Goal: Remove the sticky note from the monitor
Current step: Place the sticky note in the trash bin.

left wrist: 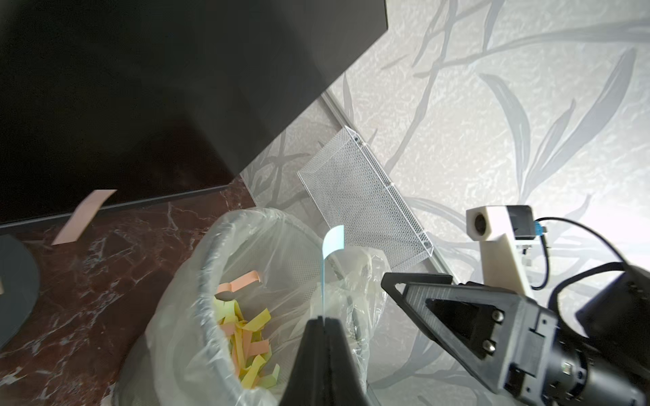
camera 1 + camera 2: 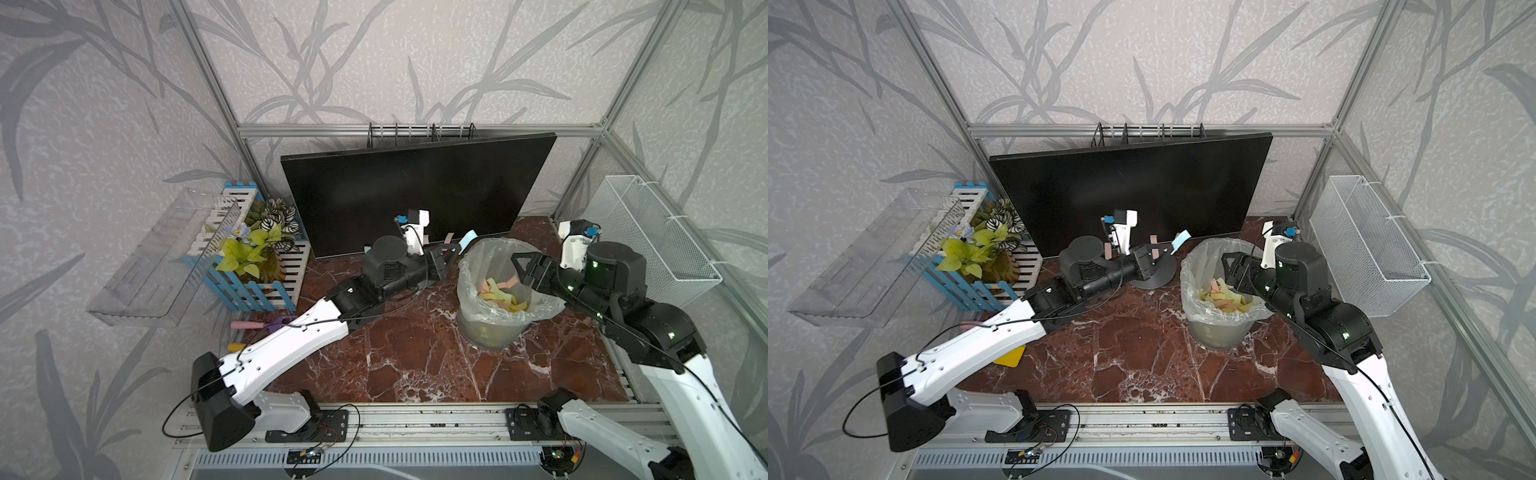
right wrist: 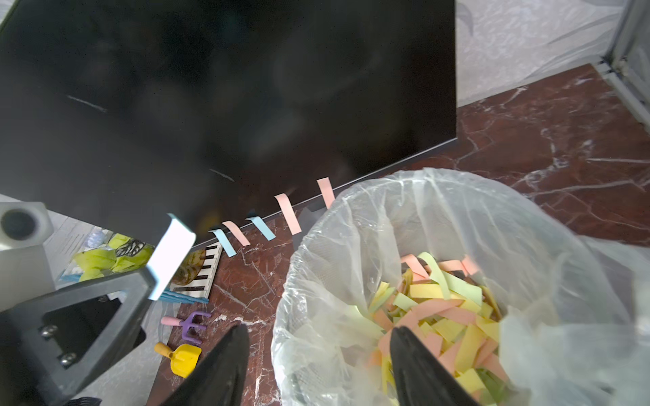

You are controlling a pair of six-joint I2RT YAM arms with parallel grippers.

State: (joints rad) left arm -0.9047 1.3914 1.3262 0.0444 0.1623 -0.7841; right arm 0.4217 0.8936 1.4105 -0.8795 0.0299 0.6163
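Note:
The black monitor [image 2: 415, 195] [image 2: 1129, 187] [image 3: 211, 88] stands at the back. My left gripper [image 2: 455, 248] [image 1: 323, 318] is shut on a light blue sticky note [image 2: 468, 240] [image 2: 1181, 240] [image 1: 332, 242] [image 3: 171, 255]. It holds the note clear of the screen, by the rim of the lined bin [image 2: 465, 266] [image 1: 211, 253]. Several pink and blue sticky notes [image 3: 288, 212] still hang along the monitor's lower edge. My right gripper [image 2: 519, 266] [image 3: 320, 329] is open over the bin's rim, holding nothing.
The bin holds several discarded yellow and pink notes [image 3: 439, 316]. A fenced planter [image 2: 257, 257] and a clear tray [image 2: 166, 257] are on the left, and a white mesh basket [image 2: 652, 232] hangs on the right. A toy rake [image 3: 191, 321] and a yellow shovel [image 3: 183, 355] lie near the left arm. The round monitor stand [image 2: 1152, 270] is behind the left gripper.

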